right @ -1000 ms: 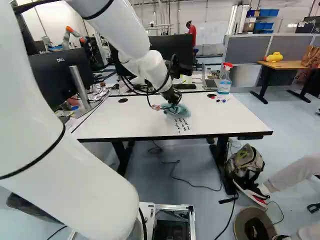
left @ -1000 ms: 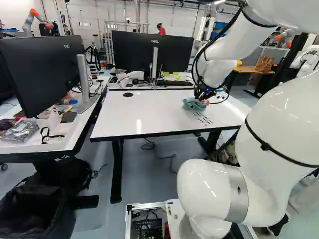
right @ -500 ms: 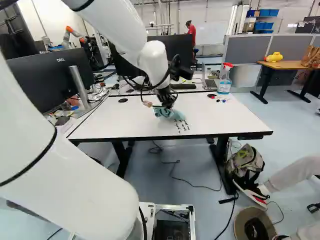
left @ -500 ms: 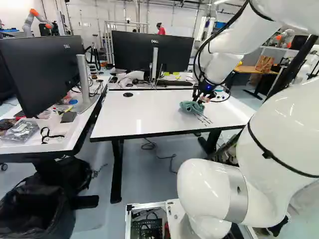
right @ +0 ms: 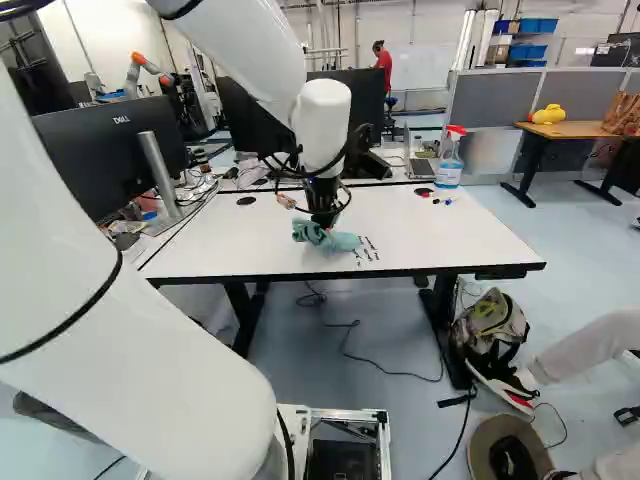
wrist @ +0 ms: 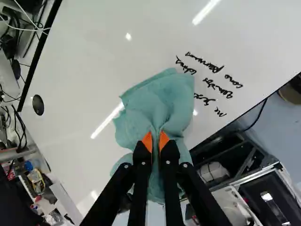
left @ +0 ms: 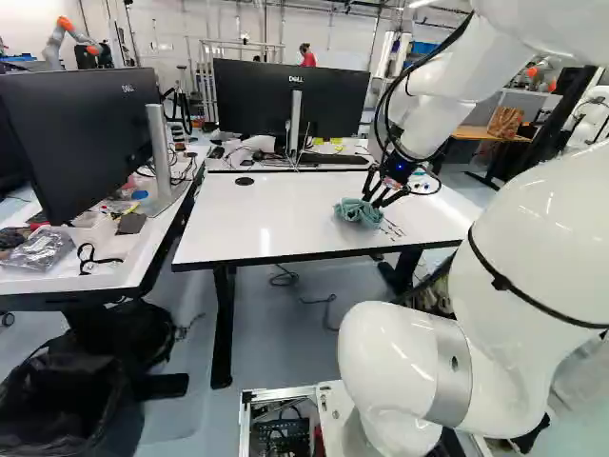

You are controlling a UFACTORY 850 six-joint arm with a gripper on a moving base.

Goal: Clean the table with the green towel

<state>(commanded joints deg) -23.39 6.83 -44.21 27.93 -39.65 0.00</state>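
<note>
- Nearest you, a backpack (right: 492,325) sits on the floor by a leg of the white table (right: 430,235), at the right of the right base view.
- Black handwriting (wrist: 215,87) is on your tabletop, just beside the green towel (wrist: 155,108), which lies bunched there.
- Your claw (left: 374,200) is narrow, its orange-padded fingers pinching a fold of the towel between them.
- Farther off, you have small markers (right: 443,201) and a spray bottle (right: 450,160) near the table's far edge, well apart from the claw.
- Beyond that edge, a large black monitor (left: 285,100) has its back to you.
</note>
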